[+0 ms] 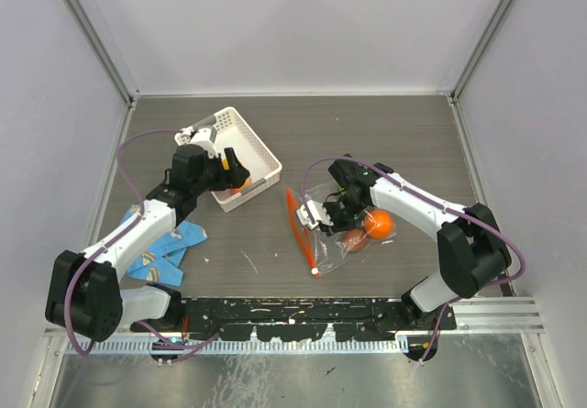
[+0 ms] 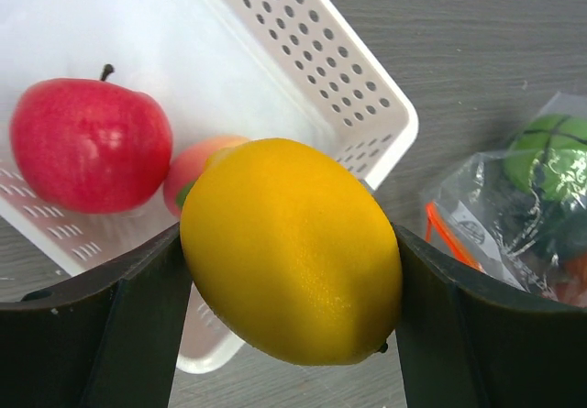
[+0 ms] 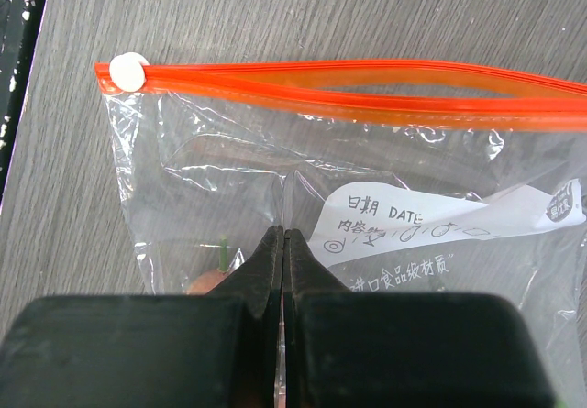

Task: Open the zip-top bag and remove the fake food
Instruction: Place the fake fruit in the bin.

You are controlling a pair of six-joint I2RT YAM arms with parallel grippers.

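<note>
Your left jaws grasp a yellow lemon (image 2: 292,252), its long axis slanting across the gap between them, held over the near rim of the white basket (image 2: 367,87). The basket floor, carrying a red apple (image 2: 90,144) and a peach (image 2: 197,170), lies far and left of the lemon, so the release likely needs that direction. Your right jaws are clenched on the clear wall of the zip-top bag (image 1: 335,215), which lies right of centre on the counter (image 1: 367,142). Its orange zip strip (image 3: 367,92) gapes, and the remaining fake food (image 1: 376,225) sits inside.

The left gripper (image 1: 231,174) hangs over the white perforated plastic basket (image 1: 260,148), a yellow toy fruit (image 1: 241,186) at its fingers. The right gripper (image 1: 326,214) rests on the clear zip-top bag (image 1: 328,248) holding 1 orange toy fruit (image 1: 378,224) and other toy food.
</note>
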